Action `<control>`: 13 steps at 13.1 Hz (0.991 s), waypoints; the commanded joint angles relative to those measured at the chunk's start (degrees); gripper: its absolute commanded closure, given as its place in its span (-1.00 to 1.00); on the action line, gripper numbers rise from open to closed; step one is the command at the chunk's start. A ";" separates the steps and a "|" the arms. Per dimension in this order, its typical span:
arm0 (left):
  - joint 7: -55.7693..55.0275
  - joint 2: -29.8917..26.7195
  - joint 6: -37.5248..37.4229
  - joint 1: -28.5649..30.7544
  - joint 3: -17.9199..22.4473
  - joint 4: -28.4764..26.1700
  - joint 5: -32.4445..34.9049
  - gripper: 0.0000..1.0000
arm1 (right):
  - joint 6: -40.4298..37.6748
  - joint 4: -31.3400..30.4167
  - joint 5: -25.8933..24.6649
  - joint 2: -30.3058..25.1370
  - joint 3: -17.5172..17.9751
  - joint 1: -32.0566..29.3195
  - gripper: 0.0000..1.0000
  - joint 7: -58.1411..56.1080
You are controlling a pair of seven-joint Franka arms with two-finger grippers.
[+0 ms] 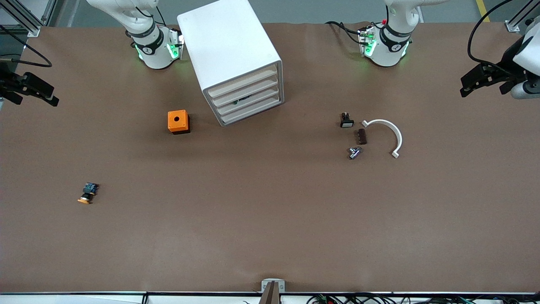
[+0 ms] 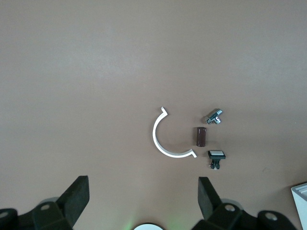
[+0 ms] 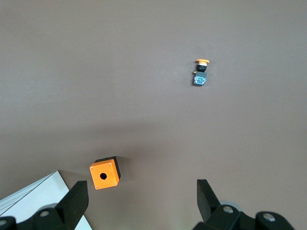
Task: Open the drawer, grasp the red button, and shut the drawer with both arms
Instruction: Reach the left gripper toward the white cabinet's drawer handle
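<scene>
The white drawer cabinet [image 1: 234, 55] stands between the two arm bases, and its stacked drawers [image 1: 249, 99] all sit pushed in. The red-capped button is hidden. My left gripper [image 1: 469, 83] hangs open and empty over the left arm's end of the table. In the left wrist view its fingers [image 2: 76, 196] stand wide apart above bare tabletop. My right gripper [image 1: 50, 95] hangs open and empty over the right arm's end. The right wrist view shows that gripper [image 3: 141, 194] above the table, beside the orange cube [image 3: 104, 173].
An orange cube with a hole [image 1: 178, 121] sits beside the cabinet. An orange-capped button [image 1: 87, 193] lies nearer the front camera. Toward the left arm's end lie a white curved piece [image 1: 390, 133], a brown block [image 1: 362, 136], a black switch [image 1: 346, 120] and a metal part [image 1: 354, 152].
</scene>
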 commanded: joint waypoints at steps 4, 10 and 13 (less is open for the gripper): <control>0.27 0.49 -1.96 0.38 -0.22 1.99 0.29 -1.00 | 0.45 -1.27 0.60 -1.39 -0.48 0.75 -1.00 -0.33; -0.61 7.60 -1.87 0.12 -0.31 3.40 -0.15 -1.00 | 0.45 -1.27 0.51 -1.39 -0.48 0.84 -1.00 -0.33; -7.27 12.95 -0.12 -0.32 -0.75 3.84 -4.00 -1.00 | 0.45 -1.27 0.51 -1.39 -0.48 0.84 -1.00 -0.33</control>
